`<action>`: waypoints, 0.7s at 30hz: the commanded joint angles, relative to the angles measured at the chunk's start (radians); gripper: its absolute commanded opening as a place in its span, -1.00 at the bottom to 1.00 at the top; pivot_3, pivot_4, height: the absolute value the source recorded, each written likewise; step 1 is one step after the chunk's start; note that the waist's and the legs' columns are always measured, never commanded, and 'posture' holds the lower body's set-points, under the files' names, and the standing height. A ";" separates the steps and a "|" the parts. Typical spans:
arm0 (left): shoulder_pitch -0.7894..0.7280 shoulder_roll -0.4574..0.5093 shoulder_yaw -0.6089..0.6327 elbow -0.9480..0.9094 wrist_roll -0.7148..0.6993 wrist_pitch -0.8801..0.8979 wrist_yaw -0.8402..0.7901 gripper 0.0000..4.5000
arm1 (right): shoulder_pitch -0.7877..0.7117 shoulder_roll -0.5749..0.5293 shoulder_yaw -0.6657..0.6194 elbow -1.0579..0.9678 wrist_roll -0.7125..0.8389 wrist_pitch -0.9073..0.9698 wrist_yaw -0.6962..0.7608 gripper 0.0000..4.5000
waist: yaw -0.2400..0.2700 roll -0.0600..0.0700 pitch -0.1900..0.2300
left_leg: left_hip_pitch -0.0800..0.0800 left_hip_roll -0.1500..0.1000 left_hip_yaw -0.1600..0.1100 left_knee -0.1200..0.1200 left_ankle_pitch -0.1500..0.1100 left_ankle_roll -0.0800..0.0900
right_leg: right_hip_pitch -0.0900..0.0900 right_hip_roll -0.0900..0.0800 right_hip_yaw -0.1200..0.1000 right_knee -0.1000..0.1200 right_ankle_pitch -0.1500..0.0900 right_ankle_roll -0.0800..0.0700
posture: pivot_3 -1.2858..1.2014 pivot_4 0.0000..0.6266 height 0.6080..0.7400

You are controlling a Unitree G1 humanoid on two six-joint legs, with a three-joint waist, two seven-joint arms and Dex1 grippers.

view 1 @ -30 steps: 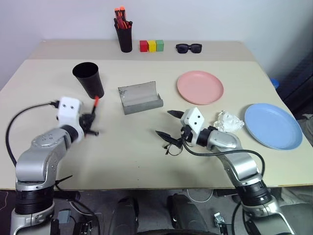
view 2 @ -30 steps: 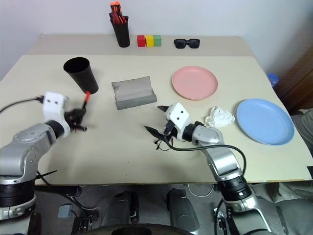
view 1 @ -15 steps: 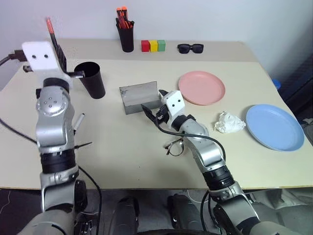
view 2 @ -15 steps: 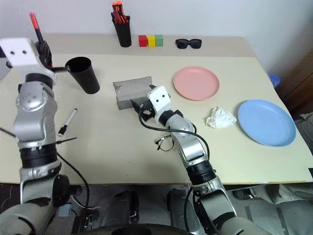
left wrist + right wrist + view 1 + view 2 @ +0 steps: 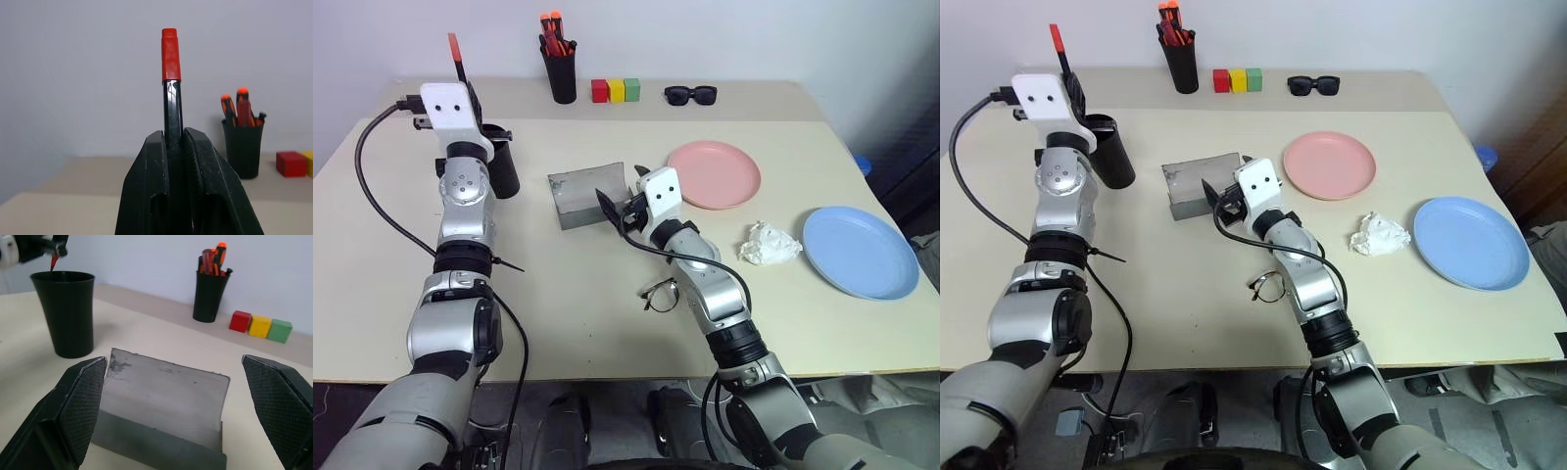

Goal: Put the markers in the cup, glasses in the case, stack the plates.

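Nearest us, at about six o'clock on the table (image 5: 568,323), the glasses (image 5: 661,293) lie loose, just beside our right forearm and not yet in anything. Toward the middle, our right gripper (image 5: 176,396) stands with its two fingers spread wide and nothing between them, aimed at the grey case (image 5: 591,194), which sits open and empty. At three o'clock a crumpled tissue (image 5: 770,243) lies between the blue plate (image 5: 858,251) and the pink plate (image 5: 714,174); the two plates are well apart, unstacked.

At ten o'clock our left gripper (image 5: 175,147) is clamped on the red-capped marker (image 5: 171,83), cap upward, raised over the black cup's mouth. We judge the marker step to be in hand: the next move calls for just opening the gripper and letting the marker drop in.

At twelve o'clock, along the far edge, stand the pen holder (image 5: 563,73), three coloured blocks (image 5: 616,91) and the sunglasses (image 5: 691,95), none of them ours to move.
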 commanded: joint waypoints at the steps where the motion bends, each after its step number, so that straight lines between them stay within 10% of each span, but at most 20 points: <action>1: -0.037 -0.004 -0.001 0.035 -0.013 -0.056 -0.017 -0.99 | 0.002 0.009 -0.004 -0.054 0.008 -0.028 0.001 1.00 | 0.000 0.000 0.000 | 0.000 0.000 0.000 0.000 0.000 0.000 | 0.000 0.000 0.000 0.000 0.000 0.000 | 0.03 -0.52 0.73; 10: -0.036 -0.011 0.002 0.068 -0.005 -0.081 0.052 0.88 | -0.002 0.003 -0.010 -0.051 0.006 -0.027 0.002 1.00 | 0.000 0.000 0.000 | 0.000 0.000 0.000 0.000 0.000 0.000 | 0.000 0.000 0.000 0.000 0.000 0.000 | 0.03 -0.52 0.73; 16: 0.003 0.018 0.060 -0.107 -0.057 -0.047 0.110 0.88 | 0.000 -0.003 -0.004 -0.056 0.006 -0.019 0.018 1.00 | 0.000 0.000 0.000 | 0.000 0.000 0.000 0.000 0.000 0.000 | 0.000 0.000 0.000 0.000 0.000 0.000 | 0.03 -0.52 0.73; 21: 0.242 0.110 0.080 -0.617 -0.146 0.406 0.001 0.88 | 0.027 -0.055 -0.016 -0.100 0.032 0.020 0.079 1.00 | -0.011 0.001 0.000 | 0.000 0.001 0.000 -0.001 0.000 0.000 | 0.000 0.000 0.000 0.001 0.000 0.000 | 0.03 -0.52 0.73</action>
